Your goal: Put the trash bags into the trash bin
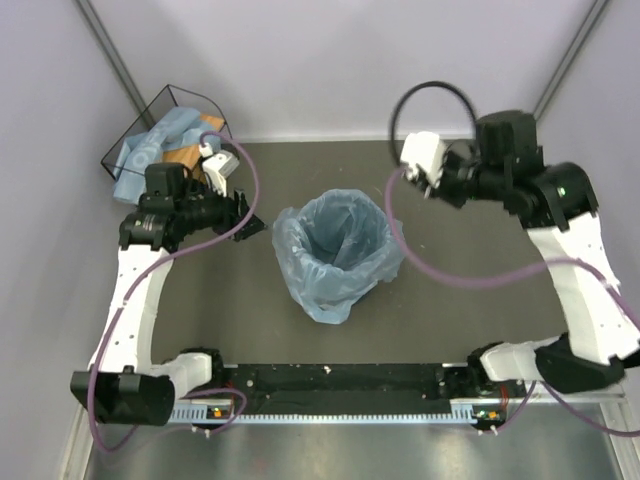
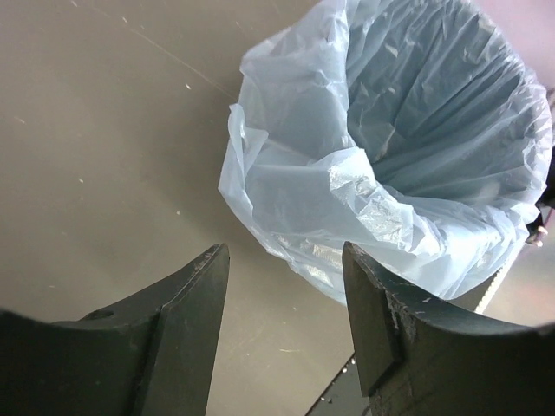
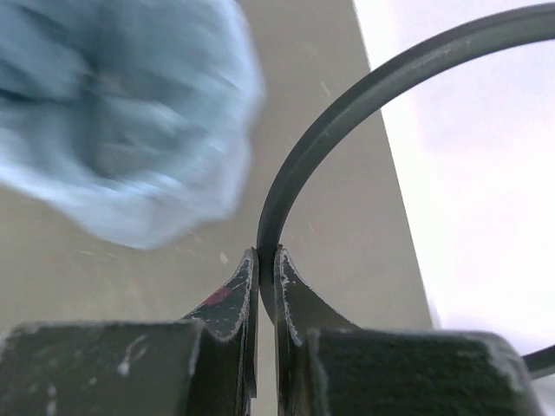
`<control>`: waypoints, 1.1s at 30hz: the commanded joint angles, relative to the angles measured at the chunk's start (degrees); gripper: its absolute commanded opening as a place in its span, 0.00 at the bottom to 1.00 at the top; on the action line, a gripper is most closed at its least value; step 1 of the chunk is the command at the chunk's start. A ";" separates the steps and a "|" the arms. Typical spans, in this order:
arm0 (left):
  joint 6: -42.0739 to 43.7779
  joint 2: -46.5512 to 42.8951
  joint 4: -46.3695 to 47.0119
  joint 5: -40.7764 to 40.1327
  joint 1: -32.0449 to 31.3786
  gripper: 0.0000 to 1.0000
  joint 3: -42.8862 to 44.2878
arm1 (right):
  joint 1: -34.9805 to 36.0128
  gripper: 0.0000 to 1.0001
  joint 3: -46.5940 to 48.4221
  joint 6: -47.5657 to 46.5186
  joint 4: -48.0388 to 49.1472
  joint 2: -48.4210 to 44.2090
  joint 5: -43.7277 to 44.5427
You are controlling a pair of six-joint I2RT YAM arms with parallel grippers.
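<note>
The trash bin stands mid-table and shows only dimly through a light-blue trash bag that lines it and drapes over its walls. In the left wrist view the bag gapes open just beyond my left gripper, whose jaws stand apart with nothing between them. From above, the left gripper sits just left of the bin. My right gripper is shut on a thin black ring hoop. It holds the hoop in the air behind and right of the bin, and the bag is blurred there.
A black wire-framed basket stands at the back left corner with more light-blue bags and an orange piece in it. Pale walls close in on the left, back and right. A black rail runs between the arm bases.
</note>
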 commanded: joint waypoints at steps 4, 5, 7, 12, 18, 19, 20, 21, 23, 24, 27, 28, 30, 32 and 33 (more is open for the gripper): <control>-3.32 -7.08 5.90 -1.44 1.25 0.60 -0.90 | 26.39 0.00 4.97 3.77 -13.89 -3.40 2.52; -3.32 -7.52 5.89 -1.53 1.34 0.60 -0.99 | 28.77 0.00 4.89 3.69 -15.64 -3.32 3.49; -3.32 -8.84 5.81 -1.44 1.34 0.60 -1.51 | 34.57 0.00 3.57 2.55 -17.67 -3.05 5.50; -3.67 -10.95 5.80 -0.74 1.34 0.60 -3.27 | 43.37 0.00 2.15 -0.01 -22.68 0.10 11.40; -5.07 -11.75 6.60 1.11 1.34 0.60 -4.50 | 43.82 0.00 3.49 -4.48 -25.24 3.98 11.76; -5.25 -11.75 6.94 1.55 1.34 0.60 -4.59 | 43.82 0.00 3.31 -4.92 -25.24 4.76 11.93; -6.03 -11.75 7.21 1.64 1.34 0.60 -4.68 | 43.82 0.00 2.61 -5.54 -25.24 5.21 11.93; -6.30 -12.01 7.56 1.72 1.34 0.60 -4.51 | 43.82 0.00 1.90 -6.07 -25.24 5.30 11.85; -9.44 -12.18 10.27 2.07 1.34 0.59 -4.51 | 43.91 0.00 -0.29 -7.12 -25.24 5.47 11.50; -10.16 -12.71 11.51 2.16 1.34 0.59 -4.33 | 43.82 0.00 -0.73 -7.21 -25.24 5.56 11.32; -12.89 -13.33 15.64 1.29 1.16 0.56 -2.67 | 43.82 0.00 -1.53 -7.65 -25.24 6.09 11.41; -12.72 -13.07 15.74 0.94 1.08 0.55 -1.53 | 43.73 0.00 -1.53 -7.74 -25.15 6.18 11.58; -10.62 -12.63 15.04 -3.97 -1.71 0.54 2.24 | 43.82 0.00 -1.18 -7.30 -25.24 6.70 12.02; -7.73 -11.75 13.72 -8.45 -4.80 0.54 5.32 | 43.73 0.00 -0.66 -7.04 -25.33 7.23 12.20; -7.02 -10.09 12.06 -10.64 -6.90 0.54 8.38 | 43.82 0.00 -0.56 -6.86 -25.24 7.41 12.37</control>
